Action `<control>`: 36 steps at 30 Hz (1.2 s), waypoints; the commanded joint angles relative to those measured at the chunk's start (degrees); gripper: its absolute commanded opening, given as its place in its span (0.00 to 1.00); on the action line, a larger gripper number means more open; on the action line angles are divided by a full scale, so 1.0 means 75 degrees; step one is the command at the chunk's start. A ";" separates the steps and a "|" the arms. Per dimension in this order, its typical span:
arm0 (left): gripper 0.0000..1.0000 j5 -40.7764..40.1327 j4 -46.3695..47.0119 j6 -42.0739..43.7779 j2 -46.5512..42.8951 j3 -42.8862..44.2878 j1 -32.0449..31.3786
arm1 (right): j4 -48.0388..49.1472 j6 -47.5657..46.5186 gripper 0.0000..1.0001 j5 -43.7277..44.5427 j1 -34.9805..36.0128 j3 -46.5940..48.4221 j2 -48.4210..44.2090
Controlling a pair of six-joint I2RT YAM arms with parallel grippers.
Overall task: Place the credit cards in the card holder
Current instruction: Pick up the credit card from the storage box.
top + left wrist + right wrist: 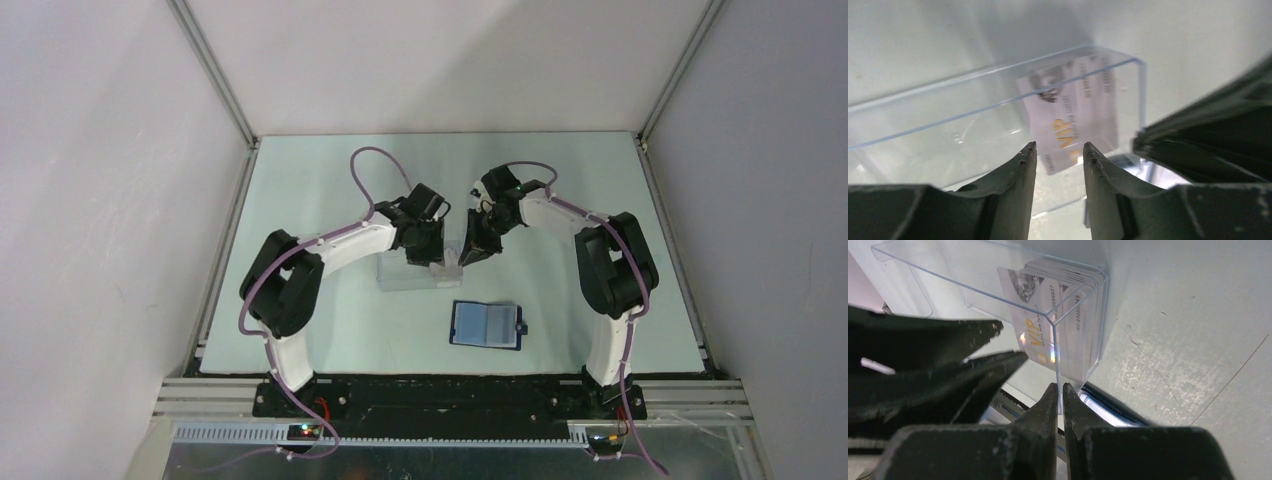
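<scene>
The credit cards (1068, 315) are a stack of several pale cards with gold VIP lettering, leaning inside the right end of a clear plastic box (405, 273). They also show in the left wrist view (1073, 117). My left gripper (1058, 148) is open, its fingers just in front of the cards, over the box (948, 135). My right gripper (1060, 388) is shut on the near edge of the box's end wall (1055, 350). The card holder (487, 324) lies open, blue faces up, in front of the box; part of it shows in the right wrist view (1108, 412).
Both grippers, the left (420, 255) and the right (470, 250), meet closely at the box's right end; the left fingers (948, 355) sit right beside the right gripper. The right gripper's body (1208, 145) fills the left wrist view's right side. White walls enclose the table (330, 190).
</scene>
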 commanded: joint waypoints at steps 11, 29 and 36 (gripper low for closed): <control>0.50 0.0866 0.0897 0.0006 -0.1134 -0.1128 0.0977 | -0.0391 -0.0206 0.28 0.0864 0.0119 0.0200 -0.0764; 0.51 0.2491 0.2658 -0.0440 -0.1298 -0.2155 0.1677 | -0.1359 -0.0732 0.00 0.2415 0.1107 0.2032 0.0253; 0.51 0.2892 0.3423 -0.0720 -0.1134 -0.2494 0.1713 | -0.1630 -0.0831 0.00 0.3461 0.1393 0.2288 0.0741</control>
